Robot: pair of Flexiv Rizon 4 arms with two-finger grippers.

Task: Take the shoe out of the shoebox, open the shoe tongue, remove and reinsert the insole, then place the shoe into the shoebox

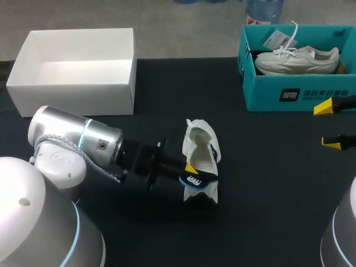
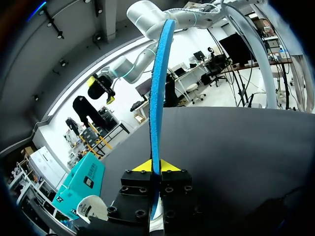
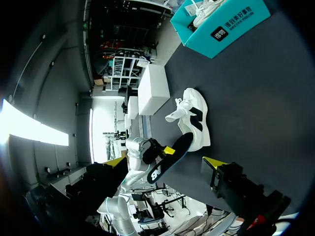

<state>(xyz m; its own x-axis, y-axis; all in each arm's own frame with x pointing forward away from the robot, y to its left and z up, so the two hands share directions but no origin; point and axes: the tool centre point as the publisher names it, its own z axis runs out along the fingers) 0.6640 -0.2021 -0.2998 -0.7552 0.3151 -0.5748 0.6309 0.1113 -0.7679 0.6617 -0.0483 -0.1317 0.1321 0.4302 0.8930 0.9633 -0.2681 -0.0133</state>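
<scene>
A white shoe with black side marks (image 1: 201, 146) (image 3: 196, 117) lies on the black table near its middle. Right beside the shoe's heel end, my left gripper (image 1: 191, 169) (image 2: 156, 167) is shut on the insole (image 1: 198, 179) (image 2: 158, 88) (image 3: 170, 158), blue on one face, black with white print on the other. Its thin blue edge rises from between the yellow tips in the left wrist view. My right gripper (image 1: 328, 125) (image 3: 164, 162) hangs open at the table's right side, well away from the shoe, with nothing between its fingers.
A teal shoebox (image 1: 295, 94) (image 3: 221, 22) (image 2: 81, 184) at the back right holds another white shoe (image 1: 297, 60). An open white box (image 1: 75, 94) (image 3: 153, 88) stands at the back left. Black tabletop lies bare between shoe and right gripper.
</scene>
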